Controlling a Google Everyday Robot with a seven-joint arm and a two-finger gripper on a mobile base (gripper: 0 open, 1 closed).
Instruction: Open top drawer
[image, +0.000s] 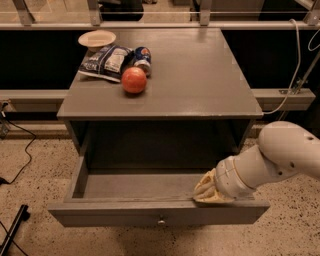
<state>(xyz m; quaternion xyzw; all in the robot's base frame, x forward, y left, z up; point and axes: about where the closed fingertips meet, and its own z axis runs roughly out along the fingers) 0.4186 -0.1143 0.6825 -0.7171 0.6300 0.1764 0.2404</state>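
1. You see the top drawer (135, 186) standing open, drawn out toward the near side of the grey cabinet (200, 75). Its long axis runs left to right, and its front panel faces near.
2. The drawer sits directly under the cabinet top. Its shallow grey floor is in view, and its far end lies in shadow inside the cabinet.
3. One small round knob (161, 220) sits at the middle of the front panel, close to the bottom edge of the view.
4. The gripper (207, 189) rests on the top edge of the front panel, right of centre and touching the wood. You cannot tell whether it is wide or narrow, as its tan tip reads as one lump against the panel.
5. The white arm (280, 155) comes in from the right and is cut off by the right edge.
6. Whatever lies below the open drawer is hidden by the front panel and the frame's bottom edge, so you can count one drawer only.
7. Four things stand on the far left of the cabinet top: one red fruit (134, 80), one bag (105, 61), one can (142, 57) lying on its side, and one bowl (97, 38).
8. The can touches the bag's right side, and the fruit lies just near of both. The print on the bag and the can is too small to read.
9. One pale cable (296, 60) hangs at the far right.
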